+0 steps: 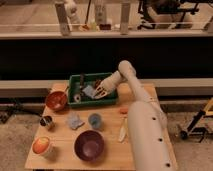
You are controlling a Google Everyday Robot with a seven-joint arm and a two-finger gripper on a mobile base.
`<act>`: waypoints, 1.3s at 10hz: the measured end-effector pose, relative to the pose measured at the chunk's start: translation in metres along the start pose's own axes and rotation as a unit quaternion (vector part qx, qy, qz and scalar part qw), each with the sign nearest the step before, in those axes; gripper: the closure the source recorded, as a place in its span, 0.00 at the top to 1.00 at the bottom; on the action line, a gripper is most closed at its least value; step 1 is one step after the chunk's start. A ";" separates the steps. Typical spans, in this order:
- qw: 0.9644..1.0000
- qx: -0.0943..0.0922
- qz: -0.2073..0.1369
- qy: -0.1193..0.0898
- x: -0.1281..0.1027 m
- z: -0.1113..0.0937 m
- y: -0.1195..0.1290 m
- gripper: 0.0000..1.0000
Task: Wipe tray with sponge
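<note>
Jaws of the gripper (99, 91), spread unclear, touch the sponge (89, 91) inside the tray (95, 103).

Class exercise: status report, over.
Gripper low inside tray, on sponge. Dark items share the tray's left end.
</note>
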 end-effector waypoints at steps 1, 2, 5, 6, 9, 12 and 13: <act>1.000 0.002 0.005 0.007 0.002 -0.006 0.004 0.00; 1.000 0.006 0.012 0.016 0.004 -0.014 0.010 0.00; 0.998 0.020 0.033 0.043 0.009 -0.040 0.028 0.00; 0.997 0.026 0.041 0.053 0.011 -0.052 0.036 0.00; 0.996 0.032 0.052 0.067 0.012 -0.066 0.047 0.00; 0.997 0.028 0.045 0.059 0.009 -0.054 0.039 0.00; 0.998 0.022 0.037 0.049 0.005 -0.041 0.030 0.00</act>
